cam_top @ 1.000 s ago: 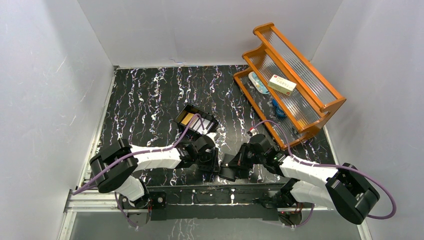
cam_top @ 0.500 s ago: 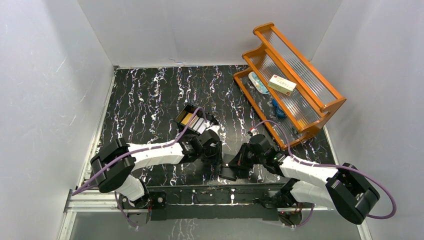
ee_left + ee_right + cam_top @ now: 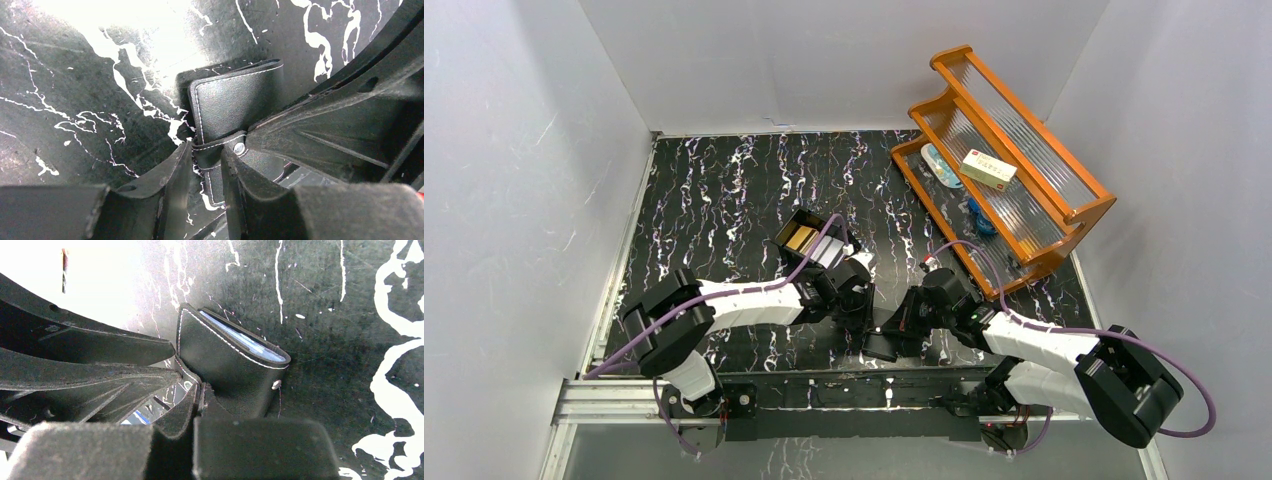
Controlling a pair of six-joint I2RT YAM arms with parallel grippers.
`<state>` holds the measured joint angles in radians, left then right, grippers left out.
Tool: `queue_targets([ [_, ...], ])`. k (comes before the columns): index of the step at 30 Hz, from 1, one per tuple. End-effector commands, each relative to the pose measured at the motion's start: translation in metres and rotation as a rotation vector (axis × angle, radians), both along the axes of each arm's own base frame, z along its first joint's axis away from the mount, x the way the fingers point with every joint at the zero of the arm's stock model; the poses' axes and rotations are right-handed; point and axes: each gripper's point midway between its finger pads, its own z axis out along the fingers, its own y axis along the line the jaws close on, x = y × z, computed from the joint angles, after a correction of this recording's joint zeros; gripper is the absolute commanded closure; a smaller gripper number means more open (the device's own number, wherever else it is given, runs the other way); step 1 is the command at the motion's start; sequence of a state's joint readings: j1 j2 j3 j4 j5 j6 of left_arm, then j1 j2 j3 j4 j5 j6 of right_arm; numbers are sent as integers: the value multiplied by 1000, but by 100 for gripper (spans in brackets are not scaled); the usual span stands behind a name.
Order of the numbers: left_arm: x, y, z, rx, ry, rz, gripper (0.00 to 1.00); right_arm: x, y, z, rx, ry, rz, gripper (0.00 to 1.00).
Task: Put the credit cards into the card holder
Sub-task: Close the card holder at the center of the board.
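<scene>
Card holder [image 3: 235,102] on the desk [image 3: 75,100] — left claw [image 3: 206,152] closing on its snap tab [image 3: 220,144], right claw [image 3: 199,390] closed on its edge.

Soft, even light is filling the overhead view, leaving only faint shadows; in both wrist views glare is washing out the upper left of the surface [image 3: 60,90]; the near fingers [image 3: 160,200] are blurring along the bottom edge.

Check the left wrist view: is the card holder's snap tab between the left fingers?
Yes, the snap tab of the card holder sits between the two left fingers.
</scene>
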<state>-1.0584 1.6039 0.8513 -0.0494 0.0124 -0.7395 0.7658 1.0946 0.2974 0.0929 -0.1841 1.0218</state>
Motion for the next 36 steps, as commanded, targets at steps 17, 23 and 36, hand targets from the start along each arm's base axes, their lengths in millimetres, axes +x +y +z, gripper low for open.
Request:
queue_targets([
  [17,-3,9,-23,80,6,-23,79,13,11,29,15,-21,3,90],
  [23,-2,11,-23,84,6,-19,79,13,12,27,10,-12,5,87],
  [36,-2,9,-24,88,12,-20,79,15,15,27,9,-10,9,80],
])
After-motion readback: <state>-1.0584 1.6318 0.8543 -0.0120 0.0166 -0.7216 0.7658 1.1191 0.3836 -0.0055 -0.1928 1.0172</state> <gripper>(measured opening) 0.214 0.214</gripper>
